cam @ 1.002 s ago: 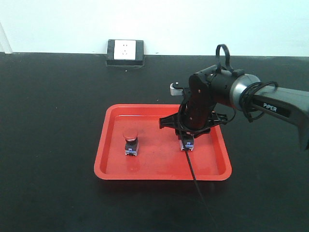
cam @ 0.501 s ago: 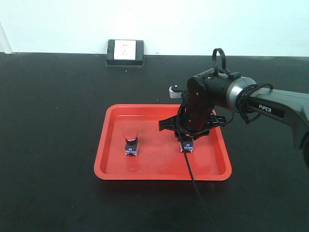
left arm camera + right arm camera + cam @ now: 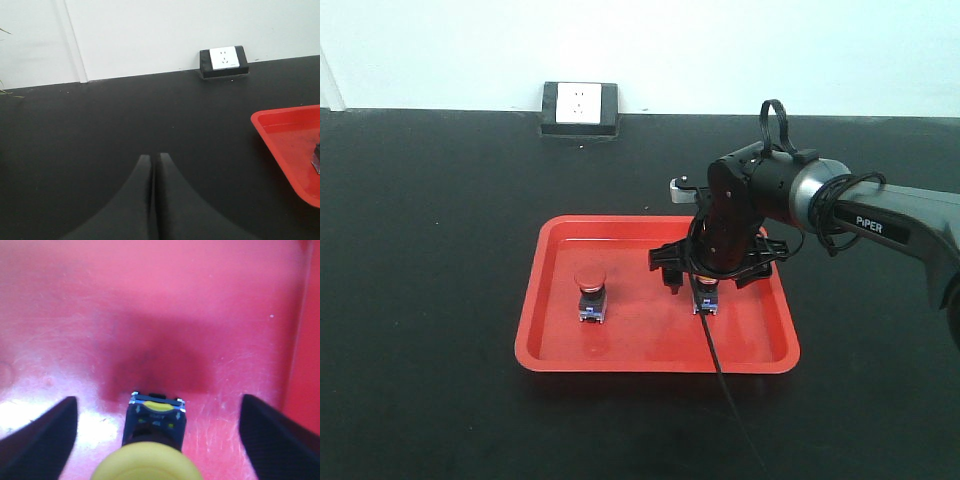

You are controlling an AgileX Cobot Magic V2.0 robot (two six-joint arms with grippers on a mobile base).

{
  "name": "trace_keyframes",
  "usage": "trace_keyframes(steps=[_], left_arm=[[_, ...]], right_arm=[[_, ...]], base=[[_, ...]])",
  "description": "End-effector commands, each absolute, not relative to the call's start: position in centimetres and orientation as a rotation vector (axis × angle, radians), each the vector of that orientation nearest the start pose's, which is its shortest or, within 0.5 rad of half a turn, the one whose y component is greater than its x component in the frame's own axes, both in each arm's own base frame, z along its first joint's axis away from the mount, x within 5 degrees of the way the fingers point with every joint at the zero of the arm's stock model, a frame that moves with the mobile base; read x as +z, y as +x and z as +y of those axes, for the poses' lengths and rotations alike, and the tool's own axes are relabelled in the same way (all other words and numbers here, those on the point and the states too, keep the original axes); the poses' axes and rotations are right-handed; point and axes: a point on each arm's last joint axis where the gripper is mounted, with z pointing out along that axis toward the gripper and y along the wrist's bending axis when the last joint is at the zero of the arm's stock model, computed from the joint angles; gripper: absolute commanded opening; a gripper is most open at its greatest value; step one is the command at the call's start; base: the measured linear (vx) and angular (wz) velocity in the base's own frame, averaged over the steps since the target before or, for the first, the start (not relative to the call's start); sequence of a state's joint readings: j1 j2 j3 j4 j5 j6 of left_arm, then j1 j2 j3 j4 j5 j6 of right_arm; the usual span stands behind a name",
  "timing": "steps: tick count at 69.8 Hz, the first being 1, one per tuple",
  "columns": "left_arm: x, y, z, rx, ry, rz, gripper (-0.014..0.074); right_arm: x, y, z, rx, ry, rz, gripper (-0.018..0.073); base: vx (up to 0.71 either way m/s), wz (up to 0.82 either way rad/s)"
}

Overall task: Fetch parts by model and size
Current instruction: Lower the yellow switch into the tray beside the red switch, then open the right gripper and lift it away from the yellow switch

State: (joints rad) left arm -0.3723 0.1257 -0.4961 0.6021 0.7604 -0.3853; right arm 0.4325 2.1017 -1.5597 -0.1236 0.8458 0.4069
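A red-capped switch [image 3: 589, 294] stands upright on the left half of the red tray [image 3: 620, 352]. The yellow-capped switch [image 3: 155, 426] stands on the tray's right half. In the front view its bluish base [image 3: 707, 303], dark body and part of its cap show below the arm. My right gripper [image 3: 158, 401] hangs directly over it, open, with one dark finger [image 3: 42, 440] well clear on each side and neither touching it. My left gripper [image 3: 153, 157] is shut on nothing above the bare black table, left of the tray [image 3: 285, 131].
A white wall socket in a black housing [image 3: 579, 108] sits at the table's back edge against the wall. A black cable [image 3: 725, 380] runs from the right gripper across the tray's front rim. The right arm [image 3: 880, 215] reaches in from the right.
The right gripper's fingers have spread apart and now show on either side of the yellow-capped switch. The switch has stayed on the tray. The red-capped switch has not moved.
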Motion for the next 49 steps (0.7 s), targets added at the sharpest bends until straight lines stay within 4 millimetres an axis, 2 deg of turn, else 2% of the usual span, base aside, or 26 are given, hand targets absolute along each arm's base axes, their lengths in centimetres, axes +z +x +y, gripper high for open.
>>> trace_keyframes(steps=[1, 16, 29, 39, 49], left_arm=[[32.1, 3.5, 2.3, 0.134, 0.125, 1.699, -0.0007], [32.1, 3.5, 2.3, 0.134, 0.125, 1.699, -0.0007], [32.1, 3.5, 2.3, 0.134, 0.125, 1.699, -0.0007], [32.0, 3.5, 2.3, 0.135, 0.125, 1.700, -0.0007], [32.0, 3.5, 2.3, 0.135, 0.125, 1.700, -0.0007]], right_arm=[[20.2, 40.3, 17.4, 0.064, -0.134, 2.752, 0.0685], [20.6, 39.9, 17.3, 0.061, -0.130, 2.762, 0.0657], [21.3, 38.5, 17.2, 0.104, -0.118, 2.697, 0.0620], [22.9, 37.0, 16.5, 0.173, -0.106, 2.587, 0.0595], [24.8, 35.3, 15.5, 0.155, -0.150, 2.510, 0.0588]], base=[[0.00, 0.00], [0.00, 0.00], [0.00, 0.00], [0.00, 0.00], [0.00, 0.00]])
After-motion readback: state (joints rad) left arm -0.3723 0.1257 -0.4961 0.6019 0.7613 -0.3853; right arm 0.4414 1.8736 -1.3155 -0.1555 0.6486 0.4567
